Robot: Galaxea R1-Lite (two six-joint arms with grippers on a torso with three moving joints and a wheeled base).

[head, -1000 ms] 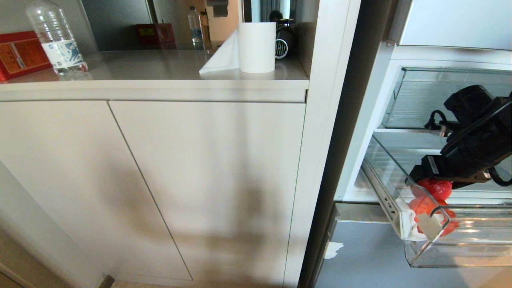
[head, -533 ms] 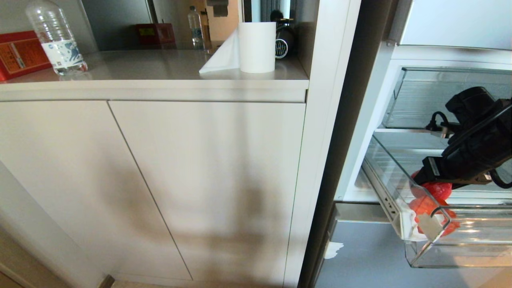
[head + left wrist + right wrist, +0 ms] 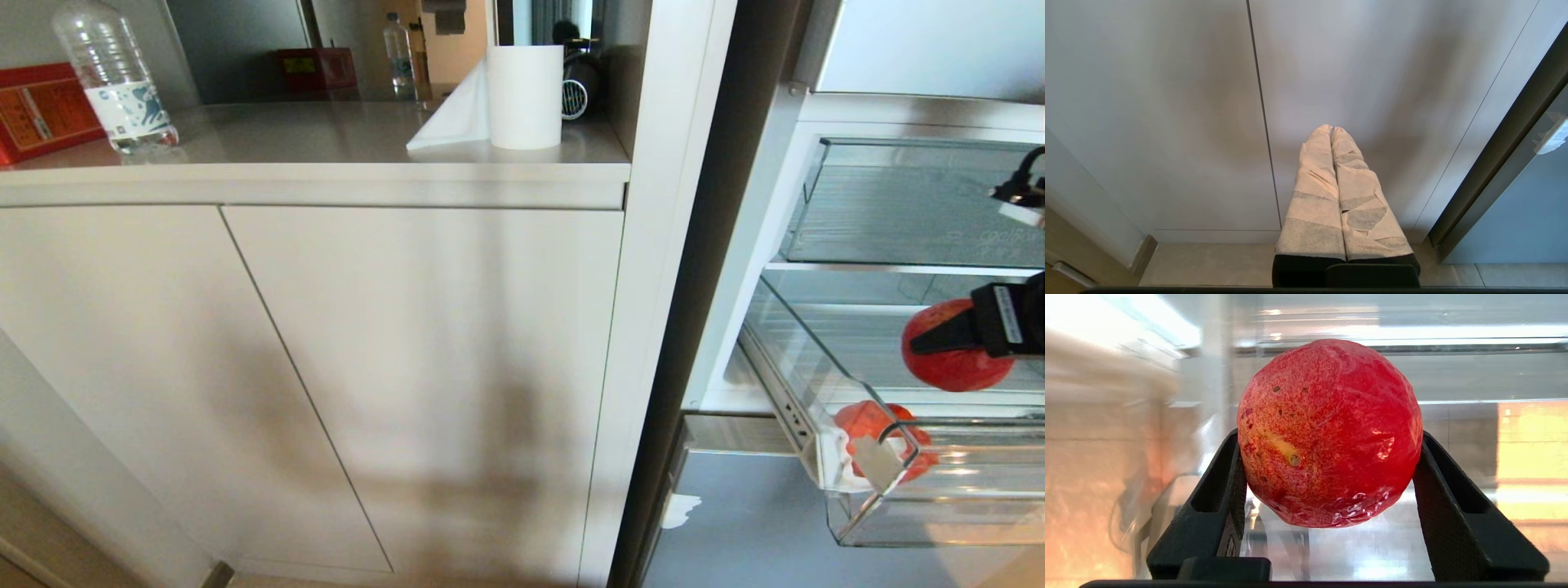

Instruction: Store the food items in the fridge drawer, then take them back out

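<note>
The right claw is clamped on a round red fruit, a finger on either side, holding it above the open fridge drawer, likely lifting it clear on the way out. A second red piece lies in the drawer's front corner beside whitish tape. The left claw, fingers pressed together and empty, idles by the cabinet doors.

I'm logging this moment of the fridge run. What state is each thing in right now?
Right tool: shut on the red fruit, raised above the fridge drawer.
Red fruit: held off the drawer floor, wrapped in glossy film.
Second red piece: lying in the drawer's front corner.
Fridge drawer: pulled out.
Left tool: shut, empty, parked near the cabinet doors.
Water bottle: upright on the counter.
Paper roll: upright, one sheet hanging loose.
</note>
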